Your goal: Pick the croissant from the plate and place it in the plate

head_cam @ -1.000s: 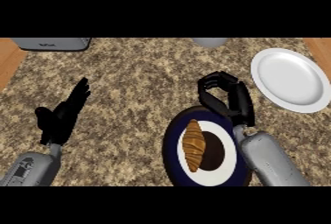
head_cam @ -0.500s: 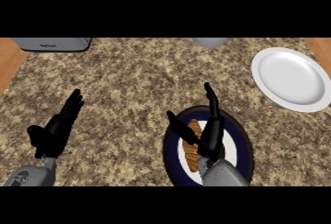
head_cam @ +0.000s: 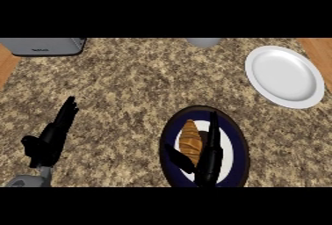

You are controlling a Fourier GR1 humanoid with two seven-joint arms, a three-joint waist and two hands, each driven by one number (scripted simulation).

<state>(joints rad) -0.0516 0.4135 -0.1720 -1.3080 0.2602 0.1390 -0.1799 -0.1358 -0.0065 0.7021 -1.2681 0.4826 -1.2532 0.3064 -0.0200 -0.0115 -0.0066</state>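
A golden-brown croissant [head_cam: 189, 141] lies on a dark blue plate [head_cam: 237, 149] with a white ring round a dark brown centre — the other plate [head_cam: 285, 76] plain white — on a table [head_cam: 142, 88] speckled tan and brown, both hands black — left hand [head_cam: 48, 141], right hand [head_cam: 206, 154].

- The left robot hand [head_cam: 48, 140] is matte black all over, with long slim fingers and a shorter, thicker thumb.
- Below it a short stretch of light grey forearm [head_cam: 27, 180] shows, smooth and rounded, meeting the black wrist in a narrow grey neck.
- The right robot hand [head_cam: 209, 156] is the same plain black, its fingers narrow and tapering, its thumb a separate dark prong.
- No cables, screws or markings can be made out on either.
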